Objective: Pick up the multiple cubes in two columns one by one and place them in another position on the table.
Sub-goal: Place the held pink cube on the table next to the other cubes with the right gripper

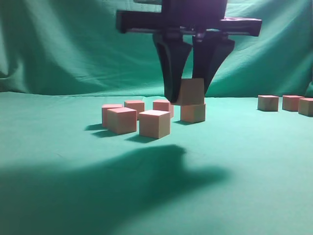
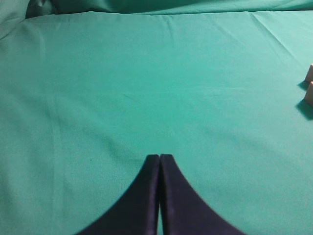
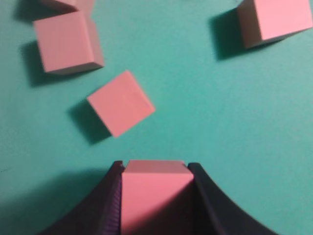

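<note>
My right gripper (image 1: 190, 96) hangs over the middle of the table (image 1: 58, 147) and is shut on a salmon-pink cube (image 1: 190, 90). In the exterior view the held cube overlaps another cube (image 1: 193, 113); I cannot tell whether they touch. In the right wrist view the held cube (image 3: 154, 193) fills the jaws (image 3: 155, 166), with loose cubes (image 3: 121, 103) (image 3: 66, 41) (image 3: 274, 19) on the cloth beyond. Several more cubes (image 1: 154, 123) (image 1: 122, 120) (image 1: 134, 105) cluster to the left. My left gripper (image 2: 159, 156) is shut and empty over bare cloth; the exterior view does not show it.
Three cubes (image 1: 268, 103) (image 1: 292, 102) (image 1: 306, 106) stand in a row at the far right. Two cube edges (image 2: 309, 73) (image 2: 309, 94) show at the right border of the left wrist view. A green backdrop (image 1: 73, 44) hangs behind the table.
</note>
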